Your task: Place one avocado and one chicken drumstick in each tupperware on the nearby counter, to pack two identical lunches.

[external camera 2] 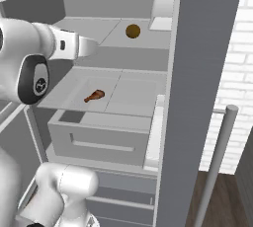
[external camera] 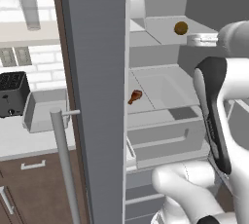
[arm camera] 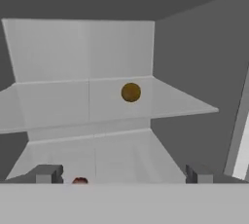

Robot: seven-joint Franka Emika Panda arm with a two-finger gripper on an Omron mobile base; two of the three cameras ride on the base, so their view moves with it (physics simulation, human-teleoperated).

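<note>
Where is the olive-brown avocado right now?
The avocado sits alone on the upper shelf inside the open fridge, one level above the shelf holding the chicken drumstick. In the hand view it lies ahead, slightly right of centre.

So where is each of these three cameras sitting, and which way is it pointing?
Left base view: behind the arm's left, facing the open fridge; white arm at lower right; light-grey tray on the off-white counter.
Right base view: behind its right; arm at left.
Hand view: on the hand, facing the shelves; open gripper.
All share the olive-brown round avocado and the reddish-brown drumstick.
</note>
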